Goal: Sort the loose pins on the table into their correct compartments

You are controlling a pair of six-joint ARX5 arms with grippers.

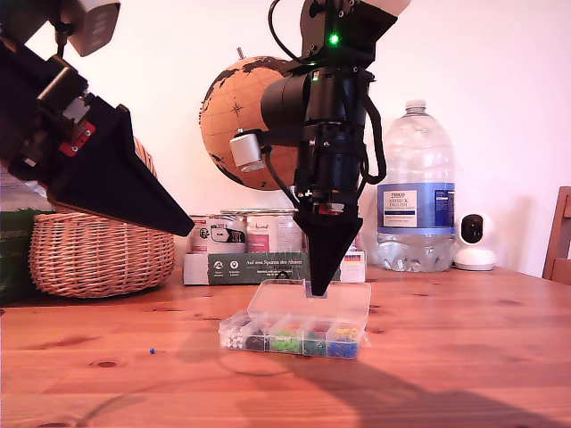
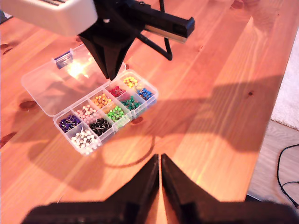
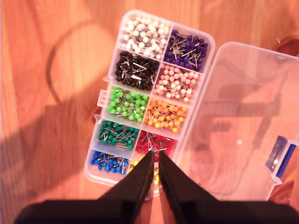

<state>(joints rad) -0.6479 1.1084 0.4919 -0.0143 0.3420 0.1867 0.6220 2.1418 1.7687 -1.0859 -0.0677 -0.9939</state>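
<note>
While both claws sit pressed together, second claw (image 3: 155,156) over box (image 1: 308,314), Tesco bottle (image 1: 416,192) behind.

The water bottle (image 1: 417,192) at the exterior view's right carries a blue label (image 1: 416,209) reading "TESCO" in its top line, with smaller lines beneath that look like "ASHBECK" (too blurred to be sure). The dark green carton (image 1: 248,267) behind the pin box has a line of white print, too small to read. The cans (image 1: 250,232) above it show markings that cannot be made out.
</note>
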